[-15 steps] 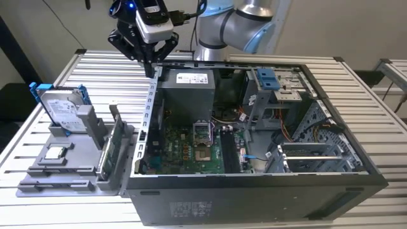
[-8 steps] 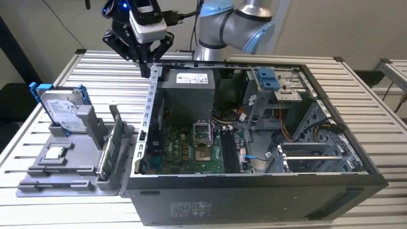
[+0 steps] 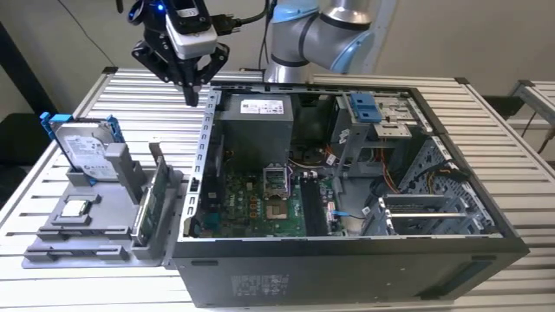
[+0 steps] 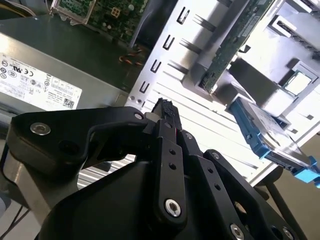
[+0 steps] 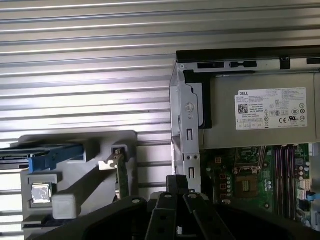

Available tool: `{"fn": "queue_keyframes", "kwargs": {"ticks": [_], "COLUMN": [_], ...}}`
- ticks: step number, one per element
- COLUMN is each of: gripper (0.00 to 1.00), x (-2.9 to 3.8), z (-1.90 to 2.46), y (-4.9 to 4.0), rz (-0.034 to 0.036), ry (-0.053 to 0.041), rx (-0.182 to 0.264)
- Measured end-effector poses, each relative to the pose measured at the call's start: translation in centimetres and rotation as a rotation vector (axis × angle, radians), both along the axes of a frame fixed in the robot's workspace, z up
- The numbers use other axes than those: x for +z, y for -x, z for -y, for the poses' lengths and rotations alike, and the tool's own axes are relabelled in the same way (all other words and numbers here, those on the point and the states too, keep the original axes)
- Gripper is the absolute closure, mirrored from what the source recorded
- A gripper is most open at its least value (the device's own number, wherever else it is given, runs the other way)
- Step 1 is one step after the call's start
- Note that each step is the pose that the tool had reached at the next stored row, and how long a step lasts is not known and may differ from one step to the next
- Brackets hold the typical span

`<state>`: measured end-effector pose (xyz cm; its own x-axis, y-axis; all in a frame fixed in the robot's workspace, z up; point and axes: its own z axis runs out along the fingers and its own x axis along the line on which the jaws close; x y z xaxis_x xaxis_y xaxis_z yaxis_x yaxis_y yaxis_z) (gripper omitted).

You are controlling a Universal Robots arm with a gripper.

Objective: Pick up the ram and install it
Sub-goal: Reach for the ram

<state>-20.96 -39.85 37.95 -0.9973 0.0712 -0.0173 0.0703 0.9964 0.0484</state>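
My gripper (image 3: 192, 99) hangs above the slatted table, just left of the open computer case (image 3: 208, 130), near its back left corner. Its black fingers (image 4: 162, 106) are shut, with nothing visible between them, and they also show in the first wrist view (image 5: 177, 182). Toward the exterior view's left, a thin green board (image 3: 158, 195) stands on edge in a grey fixture (image 3: 78, 247); both wrist views show this board (image 4: 235, 45) (image 5: 121, 175). I cannot tell the ram apart from that board at these angles. The gripper is well above and behind the fixture.
The fixture also holds a silver hard drive in a blue bracket (image 3: 87, 153) and a small square chip (image 3: 77, 208). Inside the case lie the green motherboard (image 3: 260, 208) and a grey power supply (image 3: 260, 123). The arm's base (image 3: 321, 26) stands behind the case.
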Motion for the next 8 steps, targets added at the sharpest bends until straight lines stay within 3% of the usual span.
{"fn": "queue_keyframes", "kwargs": {"ticks": [8], "gripper": [0.89], "x": [-0.03], "z": [0.00], "y": [1.13], "rz": [0.0000], "ry": [0.0000], "rx": [0.000]}}
